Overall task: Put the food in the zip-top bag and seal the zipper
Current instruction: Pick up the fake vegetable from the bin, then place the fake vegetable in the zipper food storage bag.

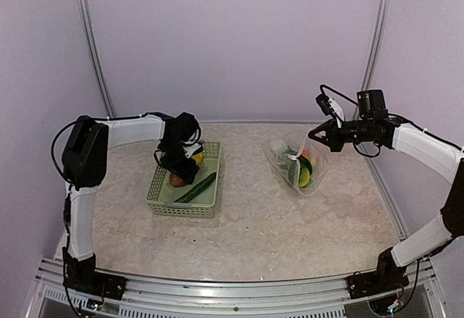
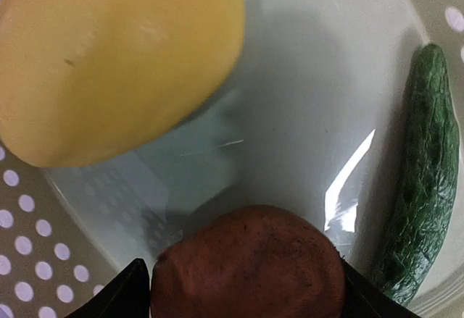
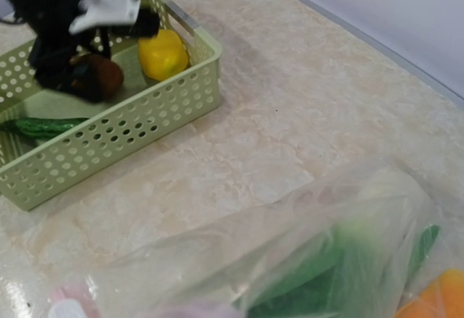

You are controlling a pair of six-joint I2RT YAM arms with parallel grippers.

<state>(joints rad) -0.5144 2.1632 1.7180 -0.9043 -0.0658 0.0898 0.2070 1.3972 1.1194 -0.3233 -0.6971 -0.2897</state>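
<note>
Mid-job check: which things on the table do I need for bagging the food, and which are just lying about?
Job: yellow toy lemon; brown rounded toy piece between the left tool's open fingers; long green toy cucumber; clear floppy zip-top bag with food inside, held by the right tool.
Lying about: pale green slatted plastic basket, only a holder.

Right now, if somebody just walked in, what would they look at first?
Probably the left gripper dipped into the pale green basket on the left, open around a brown piece, with a yellow lemon and a green cucumber beside it. Across the table, the right gripper holds up a clear zip-top bag already carrying green and orange pieces.
</note>
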